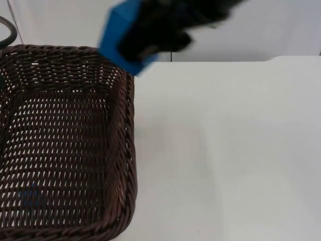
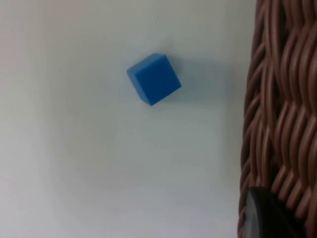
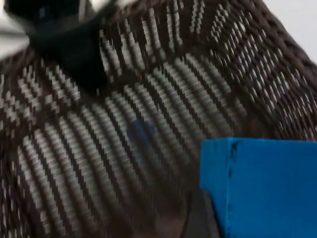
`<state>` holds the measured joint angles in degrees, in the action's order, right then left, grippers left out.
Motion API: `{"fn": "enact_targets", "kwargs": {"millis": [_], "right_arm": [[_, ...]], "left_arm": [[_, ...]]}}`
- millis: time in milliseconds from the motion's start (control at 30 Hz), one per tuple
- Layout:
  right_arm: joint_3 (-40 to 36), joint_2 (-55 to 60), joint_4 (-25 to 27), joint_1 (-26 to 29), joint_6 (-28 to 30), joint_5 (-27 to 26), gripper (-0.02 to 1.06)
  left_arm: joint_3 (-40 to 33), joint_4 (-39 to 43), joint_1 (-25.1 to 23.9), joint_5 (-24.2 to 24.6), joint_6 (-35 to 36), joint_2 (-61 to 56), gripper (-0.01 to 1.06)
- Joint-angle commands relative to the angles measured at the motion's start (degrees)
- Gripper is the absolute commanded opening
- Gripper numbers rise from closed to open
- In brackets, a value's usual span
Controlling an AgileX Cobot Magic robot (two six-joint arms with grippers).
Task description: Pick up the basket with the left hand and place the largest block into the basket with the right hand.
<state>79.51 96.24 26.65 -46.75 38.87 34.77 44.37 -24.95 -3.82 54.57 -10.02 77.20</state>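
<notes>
The dark brown wicker basket (image 1: 123,150) hangs above the table at the left, close under the top camera. My left gripper (image 3: 69,49) is shut on its rim (image 2: 277,124), with one black fingertip (image 2: 267,215) pressed against the weave. My right gripper (image 1: 155,32), blurred by motion, is shut on the large blue block (image 1: 116,35) and holds it over the basket's far right corner. From the right wrist, the big block (image 3: 262,188) hangs above the basket's woven floor (image 3: 163,99).
A small blue cube (image 2: 153,79) lies on the white table beneath the basket and shows faintly through the weave (image 1: 30,193). The white table top (image 1: 225,150) stretches right of the basket to the grey partition wall (image 1: 271,30).
</notes>
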Motion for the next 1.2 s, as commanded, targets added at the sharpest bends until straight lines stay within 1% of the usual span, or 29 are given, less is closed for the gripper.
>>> {"fn": "enact_targets", "kwargs": {"millis": [0, 33, 167, 200, 300, 367, 433, 467, 500, 533, 567, 633, 667, 700, 733, 767, 833, 867, 967, 1000, 1033, 1167], "right_arm": [[8.4, 6.3, 0.5, -0.5, -2.0, 3.0, 0.0], [8.4, 6.3, 0.5, -0.5, -2.0, 3.0, 0.0], [19.4, 15.1, 0.5, -0.6, -2.5, 9.3, 0.0], [19.4, 15.1, 0.5, -0.6, -2.5, 9.3, 0.0], [24.4, 20.7, 0.5, -1.1, -2.5, 12.2, 0.0], [25.1, 21.8, 0.5, -1.4, -2.5, 12.3, 0.0], [25.3, 23.3, 0.5, -2.0, -2.5, 11.9, 0.03], [25.3, 23.7, 0.5, -2.2, -2.3, 11.8, 0.08], [25.3, 24.2, 0.2, -2.6, -2.3, 11.7, 0.17], [25.3, 24.2, 0.2, -2.6, -2.3, 11.7, 0.17], [25.3, 24.5, 0.1, -2.6, -2.3, 12.0, 0.25], [25.3, 24.5, 0.1, -2.6, -2.3, 11.9, 0.47], [25.3, 24.5, 0.1, -2.6, -2.3, 11.9, 0.61], [25.3, 24.5, 0.1, -2.6, -2.3, 11.9, 0.61], [25.3, 24.3, 0.1, -2.6, -2.3, 11.9, 0.81], [25.3, 24.1, 0.0, -2.5, -2.3, 11.9, 0.93], [25.3, 23.1, -0.6, -2.5, -2.3, 12.1, 1.05], [25.3, 23.1, -0.6, -2.5, -2.3, 12.1, 1.05], [25.3, 20.9, -3.1, -2.5, -2.5, 12.1, 1.05], [25.3, 20.0, -4.5, -2.5, -3.5, 12.1, 1.05], [25.3, 20.0, -4.5, -2.5, -3.5, 12.1, 1.05], [25.3, 16.5, -10.1, -1.8, -9.1, 12.6, 1.05]], "left_arm": [[-0.1, -1.3, -0.2, 0.2, -0.1, -0.7, 0.0], [-0.1, -1.3, -0.2, 0.2, -0.1, -0.7, 0.0], [-0.1, -1.3, -0.2, 0.2, -0.1, -0.7, 0.0], [-0.1, -1.3, -0.2, 0.2, -0.1, -0.7, 0.0], [-0.1, -1.3, -0.2, 0.2, -0.1, -0.7, 0.0], [-0.1, -1.3, -0.2, 0.2, -0.1, -0.7, 0.0], [-0.1, -1.3, -0.2, 0.2, -0.1, -0.7, 0.0], [-0.1, -1.3, -0.2, 0.2, -0.1, -0.7, 0.0], [-0.1, -1.3, -0.2, 0.2, -0.1, -0.7, 0.0], [-0.1, -1.3, -0.2, 0.2, -0.1, -0.7, 0.0], [-0.1, -1.3, -0.2, 0.2, -0.1, -0.7, 0.0], [-0.1, -1.5, -0.2, 0.2, -0.1, -0.7, 0.0], [-0.1, -1.5, -0.2, 0.2, -0.1, -0.7, 0.0], [-0.1, -1.5, -0.2, 0.2, -0.1, -0.7, 0.0], [-0.1, -1.5, -0.2, 0.2, -0.1, -0.7, 0.0], [-0.1, -1.5, -0.2, 0.2, -0.1, -0.7, 0.0], [-0.1, -1.5, -0.2, 0.2, -0.1, -0.7, 0.0], [-0.1, -1.5, -0.2, 0.2, -0.1, -0.7, 0.0], [-0.1, -1.6, -0.2, 0.2, -0.1, -0.7, 0.0], [-0.1, -1.6, -0.2, 0.2, -0.1, -0.7, 0.0], [-0.1, -1.6, -0.2, 0.2, -0.1, -0.7, 0.0], [-0.1, -1.6, -0.2, 0.2, -0.1, -0.7, 0.0]]}}
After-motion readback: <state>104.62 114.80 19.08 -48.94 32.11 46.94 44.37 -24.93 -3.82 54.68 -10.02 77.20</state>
